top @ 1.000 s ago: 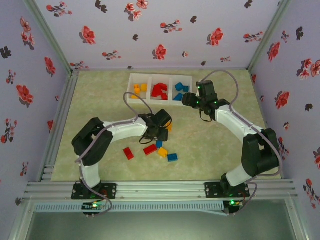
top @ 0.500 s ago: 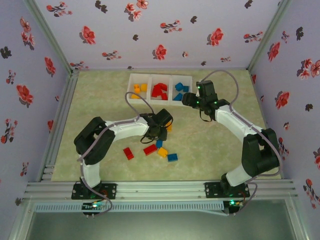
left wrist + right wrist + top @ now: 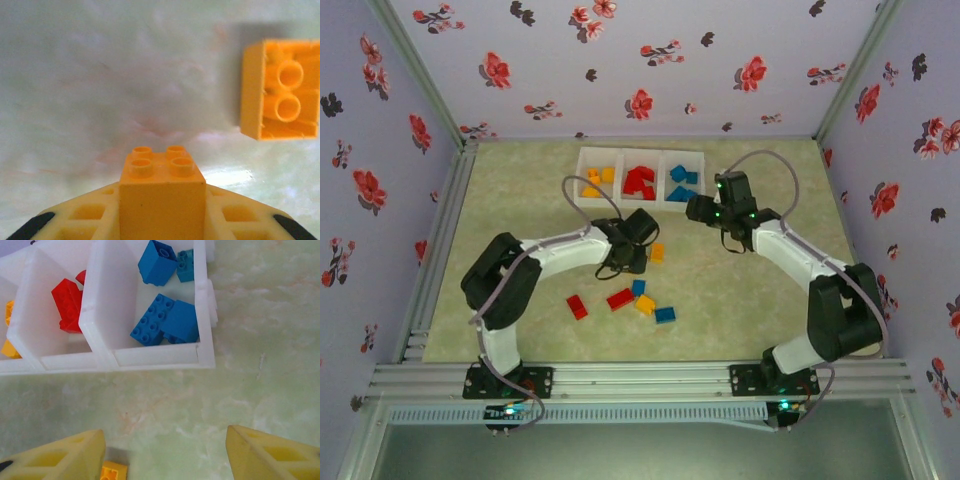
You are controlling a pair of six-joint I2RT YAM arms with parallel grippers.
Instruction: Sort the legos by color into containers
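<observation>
My left gripper [image 3: 632, 238] is shut on a yellow-orange lego [image 3: 162, 195], studs facing towards the camera, held above the table. A second yellow-orange lego [image 3: 280, 90] lies upside down on the table just beside it [image 3: 657, 253]. The white containers [image 3: 620, 203] stand in a row at the back: yellow-orange legos [image 3: 598, 178] on the left, red [image 3: 639, 181] in the middle, blue [image 3: 681, 181] on the right. My right gripper [image 3: 165, 440] hangs open and empty over bare table just in front of the blue container [image 3: 155, 356].
Loose legos lie in front of the left arm: two red ones [image 3: 577, 306] [image 3: 620, 298], two blue ones [image 3: 638, 287] [image 3: 665, 314] and a yellow one [image 3: 645, 305]. Flowered walls close in the table on three sides.
My left gripper has shut on the yellow-orange lego and moved up and back a little towards the containers. The right gripper has drifted slightly nearer, still open.
</observation>
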